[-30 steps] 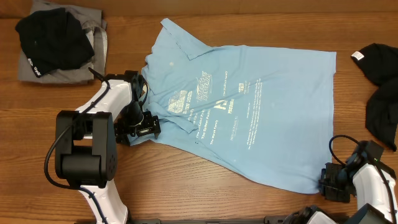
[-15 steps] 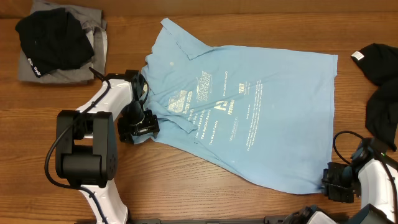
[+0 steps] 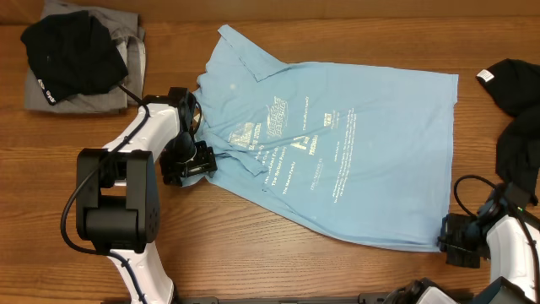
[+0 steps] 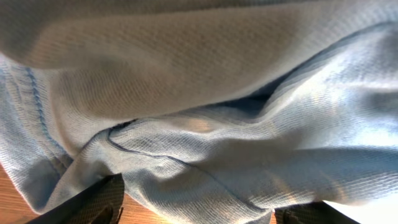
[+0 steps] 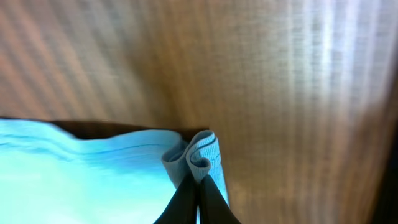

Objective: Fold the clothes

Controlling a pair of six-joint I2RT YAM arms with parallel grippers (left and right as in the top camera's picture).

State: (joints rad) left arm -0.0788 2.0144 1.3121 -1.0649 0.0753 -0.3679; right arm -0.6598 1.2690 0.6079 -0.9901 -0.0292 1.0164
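Observation:
The light-blue T-shirt [image 3: 337,143] lies spread flat on the wooden table, printed side up, collar towards the far left. My left gripper [image 3: 192,163] is at the shirt's near-left sleeve. In the left wrist view its fingers [image 4: 199,211] are wide apart with bunched blue fabric [image 4: 199,93] lying between them, not pinched. My right gripper [image 3: 449,239] is at the shirt's near-right hem corner. In the right wrist view the fingers [image 5: 199,186] are shut on a small fold of the blue hem [image 5: 199,152].
A black garment [image 3: 72,51] lies on a grey garment [image 3: 97,101] at the far left corner. Another black garment [image 3: 519,127] lies at the right edge, close to my right arm. Bare wood shows along the front edge [image 3: 295,270].
My right gripper has risen slightly with the hem corner. My left gripper has shifted slightly farther back along the sleeve.

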